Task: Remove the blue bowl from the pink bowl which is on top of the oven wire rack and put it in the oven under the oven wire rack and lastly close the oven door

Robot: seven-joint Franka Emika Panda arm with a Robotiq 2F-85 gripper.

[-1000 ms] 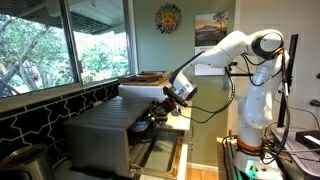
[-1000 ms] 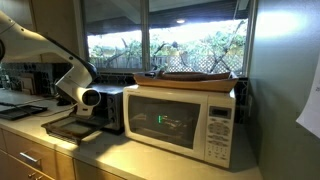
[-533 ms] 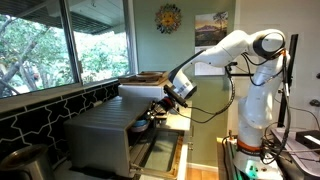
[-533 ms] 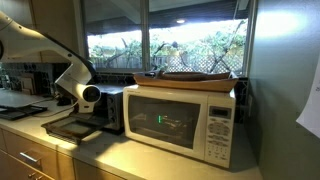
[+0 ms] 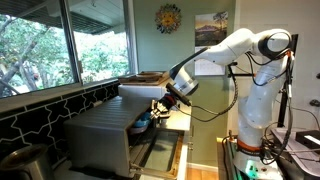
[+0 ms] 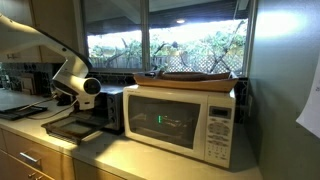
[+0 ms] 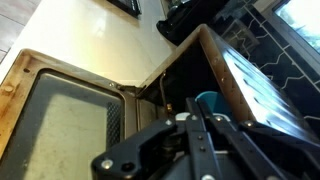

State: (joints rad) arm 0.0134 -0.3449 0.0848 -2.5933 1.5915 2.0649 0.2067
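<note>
The silver oven (image 5: 100, 135) stands with the oven door (image 5: 160, 152) folded down open. In the wrist view the door glass (image 7: 60, 120) lies at the left and the brushed oven side (image 7: 255, 85) is at the right. My gripper (image 5: 152, 115) is at the oven's mouth. Its fingers (image 7: 194, 108) are closed together on the rim of the blue bowl (image 7: 210, 102). The bowl also shows as a blue spot at the fingertips in an exterior view (image 5: 143, 123). The pink bowl shows just under the blue bowl, and the wire rack is hidden in the dark interior.
A white microwave (image 6: 180, 120) stands beside the oven (image 6: 110, 108), with a wooden tray (image 6: 195, 77) on top. The open door (image 6: 70, 128) juts over the counter. A black tiled backsplash (image 5: 40, 110) and windows lie behind the oven. Pale countertop (image 7: 90, 30) runs past the door.
My gripper has tilted slightly but is still at the oven opening. The blue bowl still shows at the fingertips.
</note>
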